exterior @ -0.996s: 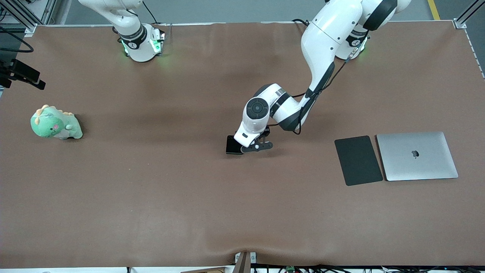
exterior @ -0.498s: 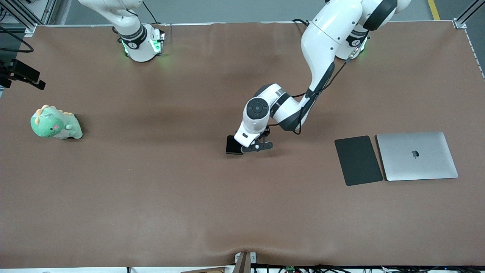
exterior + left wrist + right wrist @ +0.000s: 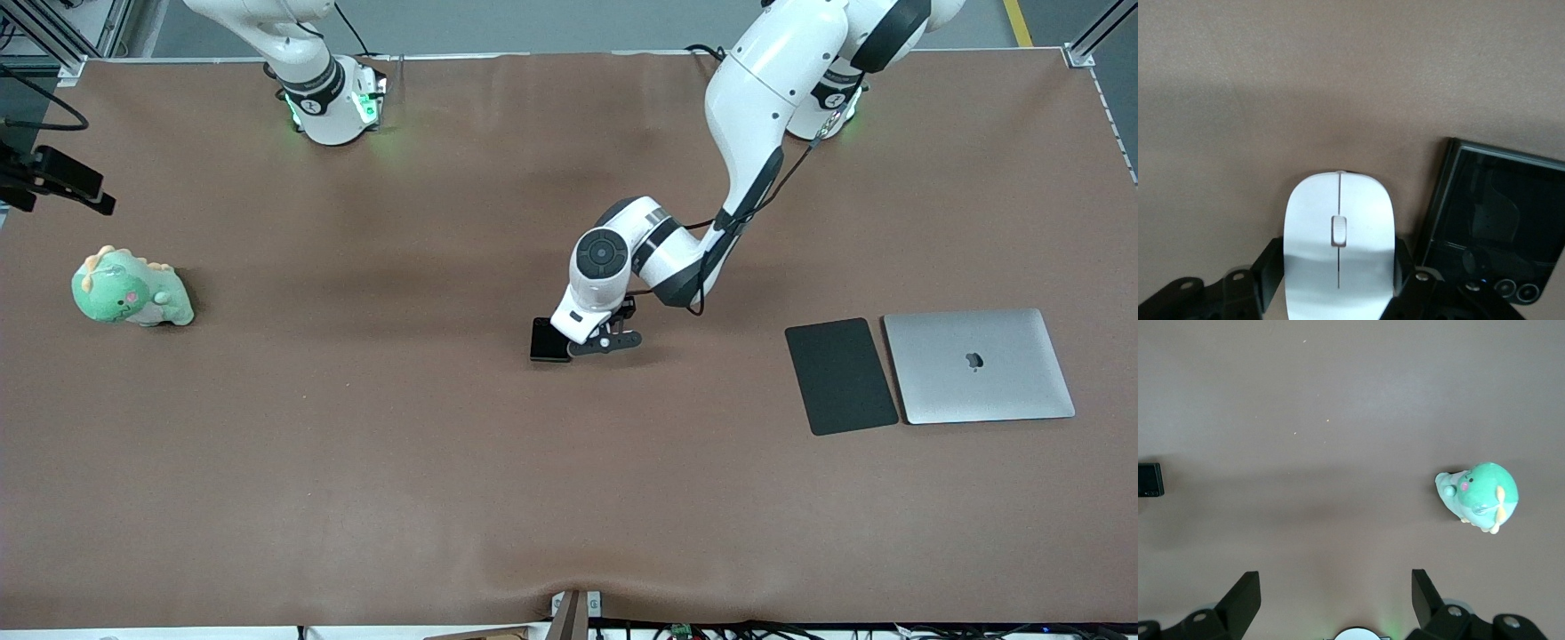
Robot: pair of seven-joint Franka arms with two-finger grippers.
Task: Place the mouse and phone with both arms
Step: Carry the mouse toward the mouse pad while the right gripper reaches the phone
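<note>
You have one mouse (image 3: pixel 1339 250), one phone (image 3: pixel 544 340), one black pad (image 3: pixel 840 376), one silver laptop (image 3: pixel 978 366) just beside that pad, and one green plush toy (image 3: pixel 130 290). Two arms stand at the tabletop (image 3: pixel 373 462).

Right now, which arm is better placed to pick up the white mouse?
The left: its gripper already straddles the mouse, beside the phone. The right gripper waits open, high above bare table.

The brown table (image 3: pixel 356 462) carries the phone (image 3: pixel 548 340), mouse (image 3: pixel 1339 248), black pad (image 3: pixel 840 376), laptop (image 3: pixel 978 365) and plush dinosaur (image 3: pixel 130 289).
</note>
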